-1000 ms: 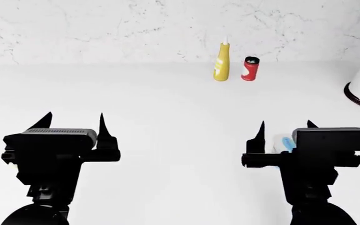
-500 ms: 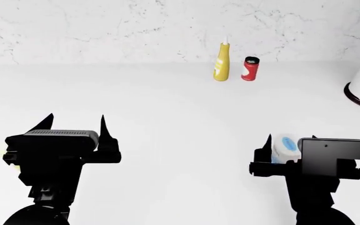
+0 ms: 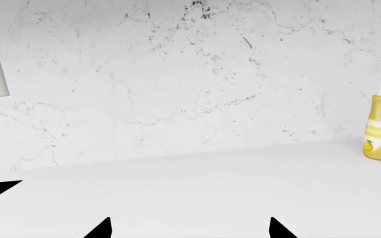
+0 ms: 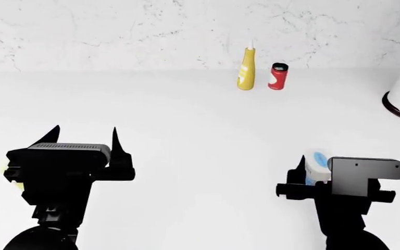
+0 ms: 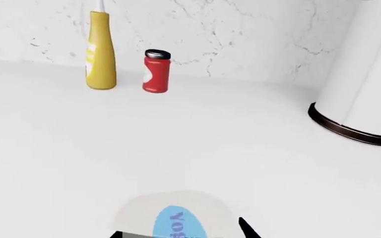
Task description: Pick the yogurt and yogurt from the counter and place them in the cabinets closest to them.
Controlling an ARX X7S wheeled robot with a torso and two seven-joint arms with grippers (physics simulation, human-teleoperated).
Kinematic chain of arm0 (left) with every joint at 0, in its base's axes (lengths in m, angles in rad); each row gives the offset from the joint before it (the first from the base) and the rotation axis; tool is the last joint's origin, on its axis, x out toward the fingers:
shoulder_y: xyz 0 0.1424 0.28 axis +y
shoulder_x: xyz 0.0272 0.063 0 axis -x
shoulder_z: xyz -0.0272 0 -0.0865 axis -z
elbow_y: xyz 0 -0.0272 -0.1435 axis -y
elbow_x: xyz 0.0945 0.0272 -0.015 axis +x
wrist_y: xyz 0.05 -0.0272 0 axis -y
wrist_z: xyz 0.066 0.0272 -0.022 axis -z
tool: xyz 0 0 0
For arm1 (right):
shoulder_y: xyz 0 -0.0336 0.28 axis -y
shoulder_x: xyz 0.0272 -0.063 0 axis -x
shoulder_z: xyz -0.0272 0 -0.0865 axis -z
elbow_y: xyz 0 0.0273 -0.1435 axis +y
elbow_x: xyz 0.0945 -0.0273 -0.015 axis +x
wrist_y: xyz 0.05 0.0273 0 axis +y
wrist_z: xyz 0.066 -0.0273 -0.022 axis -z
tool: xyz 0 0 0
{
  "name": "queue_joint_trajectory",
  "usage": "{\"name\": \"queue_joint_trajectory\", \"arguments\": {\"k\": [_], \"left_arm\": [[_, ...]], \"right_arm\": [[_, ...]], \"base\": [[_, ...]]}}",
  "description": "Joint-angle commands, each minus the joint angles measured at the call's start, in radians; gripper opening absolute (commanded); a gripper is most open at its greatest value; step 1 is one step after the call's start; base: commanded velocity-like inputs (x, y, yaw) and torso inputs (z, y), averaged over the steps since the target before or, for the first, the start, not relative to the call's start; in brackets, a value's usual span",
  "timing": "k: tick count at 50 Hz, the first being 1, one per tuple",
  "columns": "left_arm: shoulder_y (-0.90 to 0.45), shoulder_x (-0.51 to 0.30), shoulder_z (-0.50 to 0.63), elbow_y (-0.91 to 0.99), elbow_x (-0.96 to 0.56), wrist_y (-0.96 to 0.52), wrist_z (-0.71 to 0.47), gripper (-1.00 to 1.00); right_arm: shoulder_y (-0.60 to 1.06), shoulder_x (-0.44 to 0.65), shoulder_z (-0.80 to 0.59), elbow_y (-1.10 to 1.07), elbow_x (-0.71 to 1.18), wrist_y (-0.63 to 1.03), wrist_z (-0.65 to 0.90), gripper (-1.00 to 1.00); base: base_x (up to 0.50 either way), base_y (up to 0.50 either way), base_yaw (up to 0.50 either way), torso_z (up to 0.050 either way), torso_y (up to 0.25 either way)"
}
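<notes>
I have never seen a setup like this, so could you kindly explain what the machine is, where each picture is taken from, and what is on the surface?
It is a simulated robot with two arms. The head view looks down over both; the other two come from cameras near each gripper. The left gripper is open and empty. The right gripper sits around a white and blue yogurt cup; whether it grips is unclear. On the white counter stand a yellow squeeze bottle, a red can and a large white vessel. A yellow sliver shows beside the left arm.

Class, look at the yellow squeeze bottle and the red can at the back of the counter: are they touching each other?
Apart. The right wrist view shows a plain strip of white wall between the yellow squeeze bottle and the red can.
</notes>
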Motion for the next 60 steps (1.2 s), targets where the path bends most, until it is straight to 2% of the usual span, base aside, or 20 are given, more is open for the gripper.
{"name": "queue_joint_trajectory", "arguments": {"k": [1, 12, 20, 21, 24, 26, 29, 32, 37, 42, 50, 60], "left_arm": [[0.004, -0.004, 0.002, 0.001, -0.003, 0.003, -0.005, 1.00], [0.009, -0.006, 0.008, -0.012, -0.004, 0.020, -0.008, 1.00], [0.001, -0.008, 0.019, -0.024, -0.001, 0.025, -0.011, 1.00], [-0.001, -0.009, 0.022, -0.024, -0.001, 0.025, -0.011, 1.00], [-0.003, -0.010, 0.025, -0.026, 0.000, 0.027, -0.012, 1.00], [-0.006, -0.009, 0.025, -0.026, -0.003, 0.026, -0.012, 1.00], [-0.008, -0.011, 0.025, -0.021, -0.005, 0.023, -0.012, 1.00], [-0.007, -0.013, 0.025, -0.019, -0.006, 0.025, -0.013, 1.00], [-0.004, -0.012, 0.022, -0.020, -0.011, 0.034, -0.012, 1.00], [-0.001, -0.013, 0.019, -0.015, -0.016, 0.035, -0.014, 1.00], [0.005, -0.016, 0.014, -0.003, -0.025, 0.032, -0.015, 1.00], [0.015, -0.018, 0.005, -0.005, -0.035, 0.043, -0.015, 1.00]], "right_arm": [[0.002, 0.012, -0.012, -0.013, -0.004, -0.010, 0.003, -1.00], [0.049, 0.042, -0.044, -0.193, -0.002, 0.112, 0.017, -1.00], [0.165, 0.075, -0.064, -0.439, 0.031, 0.406, 0.023, -1.00], [0.192, 0.097, -0.050, -0.452, 0.100, 0.431, 0.063, -1.00], [0.321, 0.273, 0.098, -0.452, 0.550, 0.467, 0.502, -1.00], [0.423, 0.310, 0.171, -0.438, 0.850, 0.516, 0.802, -1.00], [0.577, 0.417, 0.084, -0.382, 1.300, 0.433, 1.139, -1.00], [0.767, 0.506, -0.059, -0.348, 1.750, 0.320, 1.327, -1.00], [1.109, 0.667, -0.373, -0.321, 1.824, 0.089, 1.334, -1.00], [1.402, 0.667, -0.553, -0.254, 1.892, 0.047, 1.329, -1.00], [1.709, 0.567, -0.619, -0.069, 1.914, 0.156, 1.244, -1.00], [1.899, 0.426, -0.613, 0.203, 1.574, 0.313, 0.873, -1.00]], "base": [[0.00, 0.00, 0.00, 0.000, 0.000], [0.00, 0.00, 0.00, 0.000, 0.000], [0.00, 0.00, 0.00, 0.000, 0.000], [0.00, 0.00, 0.00, 0.000, 0.000], [0.00, 0.00, 0.00, 0.000, 0.000], [0.00, 0.00, 0.00, 0.000, 0.000], [0.00, 0.00, 0.00, 0.000, 0.000], [0.00, 0.00, 0.00, 0.000, 0.000], [0.00, 0.00, 0.00, 0.000, 0.000], [0.00, 0.00, 0.00, 0.000, 0.000], [0.00, 0.00, 0.00, 0.000, 0.000], [0.00, 0.00, 0.00, 0.000, 0.000]]}}
